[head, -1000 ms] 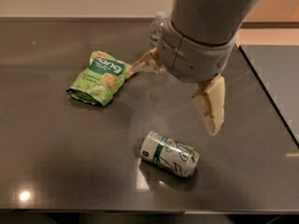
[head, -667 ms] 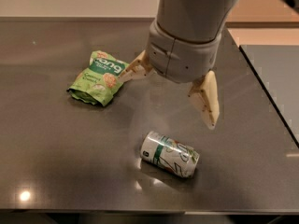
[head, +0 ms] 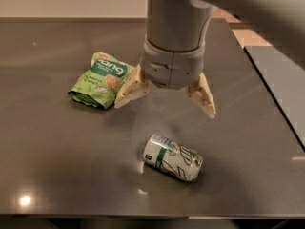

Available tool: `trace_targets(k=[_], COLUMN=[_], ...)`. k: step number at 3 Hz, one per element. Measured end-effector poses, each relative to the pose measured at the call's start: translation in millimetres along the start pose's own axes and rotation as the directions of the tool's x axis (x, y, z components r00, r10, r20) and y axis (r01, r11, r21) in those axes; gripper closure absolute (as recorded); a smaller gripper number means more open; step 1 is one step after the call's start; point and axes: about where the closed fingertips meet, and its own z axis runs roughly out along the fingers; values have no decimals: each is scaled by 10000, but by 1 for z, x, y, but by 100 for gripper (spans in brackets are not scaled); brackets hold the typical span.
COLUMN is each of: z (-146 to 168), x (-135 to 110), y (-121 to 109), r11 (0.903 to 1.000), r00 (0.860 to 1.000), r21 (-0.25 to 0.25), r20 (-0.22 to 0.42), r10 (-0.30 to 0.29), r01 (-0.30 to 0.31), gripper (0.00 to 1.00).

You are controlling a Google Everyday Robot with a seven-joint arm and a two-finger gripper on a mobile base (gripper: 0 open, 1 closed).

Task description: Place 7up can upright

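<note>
The 7up can lies on its side on the dark table, silver-white with a green band, its top pointing right and toward the front. My gripper hangs above and just behind the can, not touching it. Its two cream fingers are spread wide apart and hold nothing.
A green snack bag lies flat on the table to the left of the gripper, close to the left finger. A seam and a second dark surface run along the right side. The table's front edge is just below the can.
The gripper has shifted left and turned, so its fingers now straddle the space behind the can. The can and the bag have not moved.
</note>
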Motion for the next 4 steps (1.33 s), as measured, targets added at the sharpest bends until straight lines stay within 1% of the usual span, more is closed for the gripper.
trace_targets(k=[1,2,3,4], z=[19,33,41,40], x=[6,13,27,31], y=[10,21,11,5], r11=[9877,9592,9259,9268], r00=[9895,9650,9312,9300], r21=[-600,-1054,-1013,-884], r20=[123,362,184,-112], r10=[-1438,-2598,-3641,-3673], r01=[1443,2622,3640,3649], gripper=[0,0,0,0])
